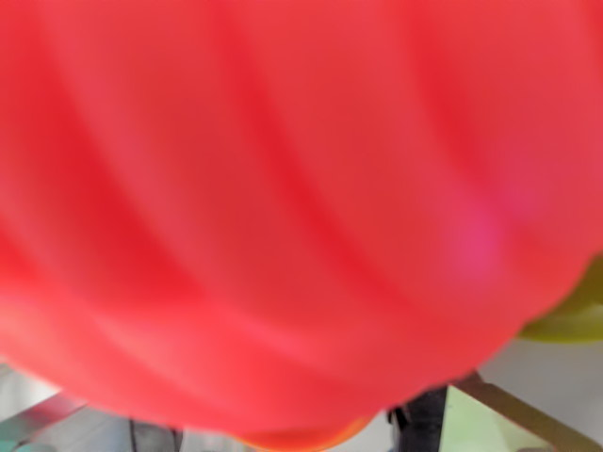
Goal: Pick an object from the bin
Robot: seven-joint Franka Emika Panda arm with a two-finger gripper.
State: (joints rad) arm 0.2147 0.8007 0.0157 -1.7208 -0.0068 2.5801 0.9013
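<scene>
1. Red ribbed rounded object (283, 207), blurred, is seen filling nearly the whole wrist view, from 9 o'clock to 3 o'clock; it is judged to be pressed close to the camera, probably not being carried.
2. Gripper fingers can be made out only in part at the bottom edge, so the opening and hold cannot be told.
3. One yellow-green edge (575, 315) is counted at 4 o'clock, one orange sliver (306, 439) at 6 o'clock.

yellow-green rounded thing (570, 315) peeking in at right edge; blurred | tan diagonal strip (528, 414) running along lower right; partly hidden
</scene>
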